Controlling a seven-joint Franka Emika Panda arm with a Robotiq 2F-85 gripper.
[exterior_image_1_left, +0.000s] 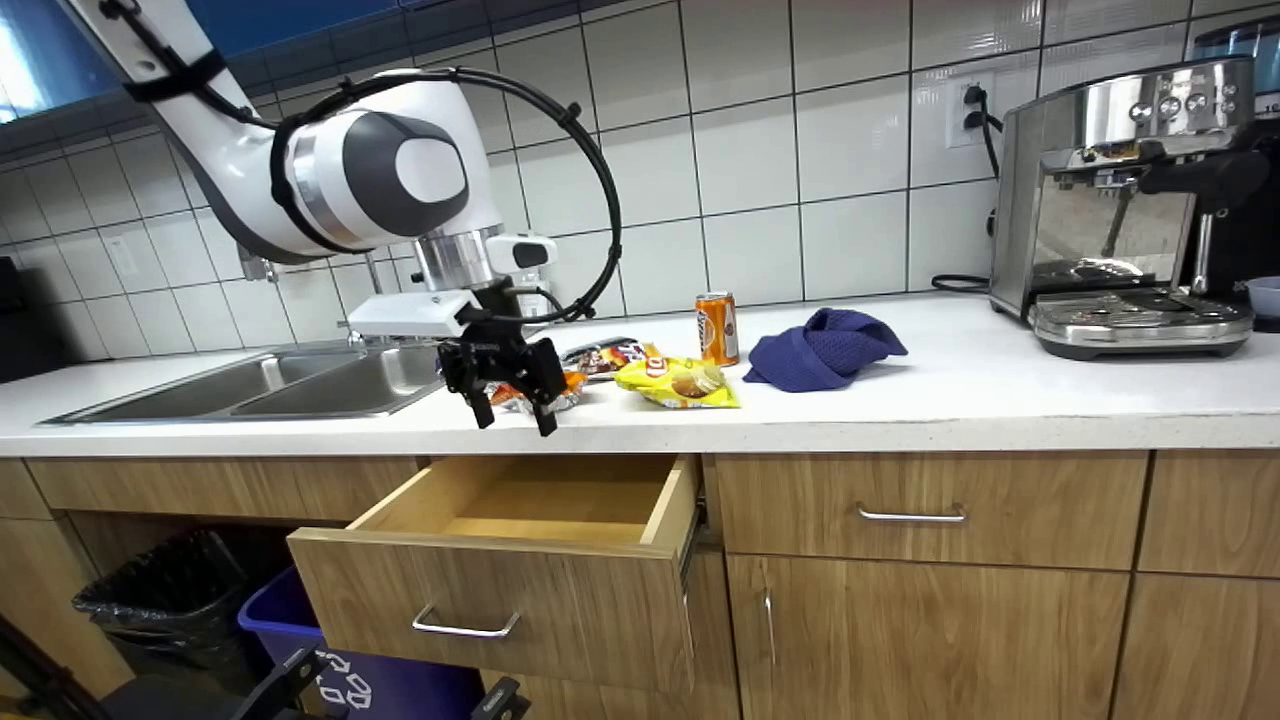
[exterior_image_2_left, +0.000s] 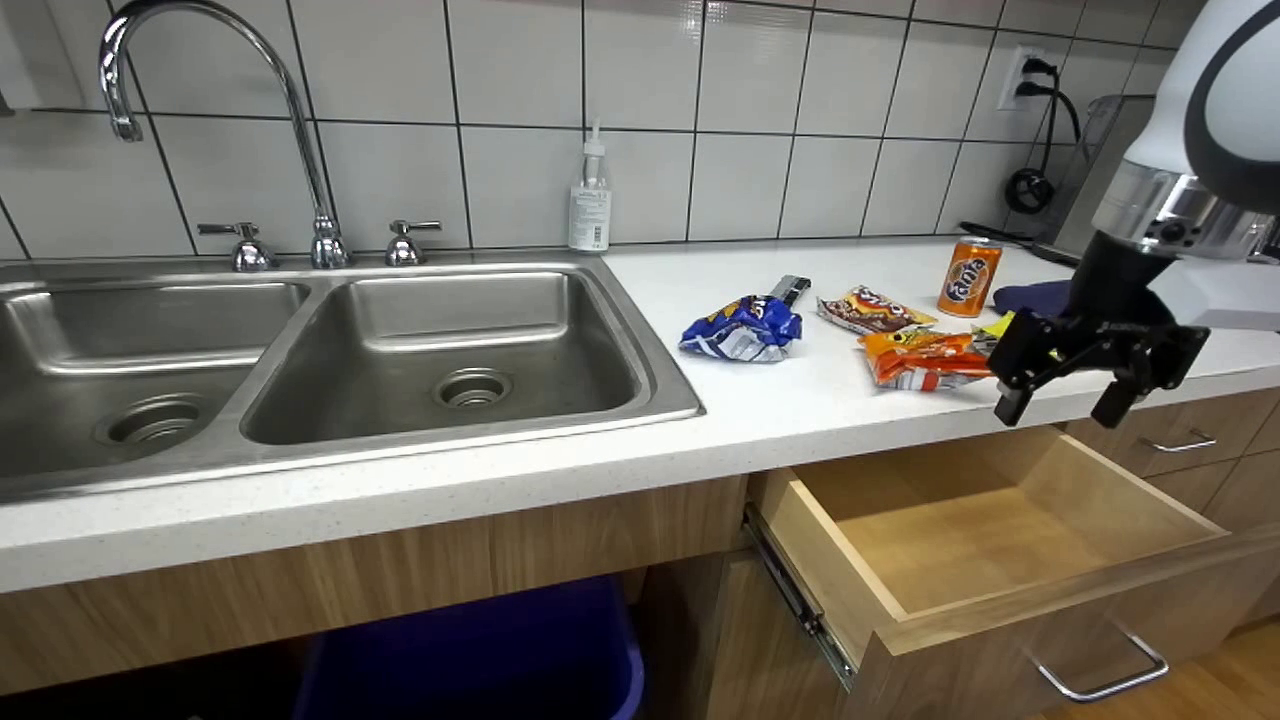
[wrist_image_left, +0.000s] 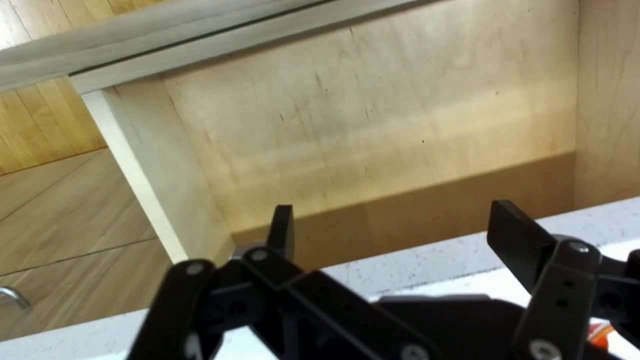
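On a dial centred on the black gripper (exterior_image_2_left: 1058, 412) in an exterior view, the steel double sink (exterior_image_2_left: 287, 345) lies far out at nine o'clock, with a dark blue bin (exterior_image_2_left: 600, 640) lower down between eight and nine and a clear pump bottle (exterior_image_2_left: 590, 208) upright by its rear corner at ten. Next, on the white countertop (exterior_image_2_left: 800, 395), come a crumpled blue snack bag (exterior_image_2_left: 745, 328) between nine and ten, a brown snack bag (exterior_image_2_left: 873, 310) at ten, and an orange snack bag (exterior_image_2_left: 915, 355), nearest of the three, also between nine and ten. An orange Fanta can (exterior_image_2_left: 968, 278) stands upright at eleven. The drawer (exterior_image_2_left: 1000, 540), pulled open below the countertop's edge, sits between six and seven, and the gripper hangs above it with its fingers (wrist_image_left: 520, 245) spread well apart. In the wrist view, the drawer's pale wooden inside lies at twelve o'clock from the fingertips, a darker band of shadow along it, and the countertop's front edge crosses the gap between the fingers. On past the gripper, in an exterior view, a yellow chip bag (exterior_image_1_left: 680, 383), a rumpled navy cloth (exterior_image_1_left: 825, 350) and a chrome espresso machine (exterior_image_1_left: 1120, 210) follow between two and three o'clock, each farther out than its neighbour.
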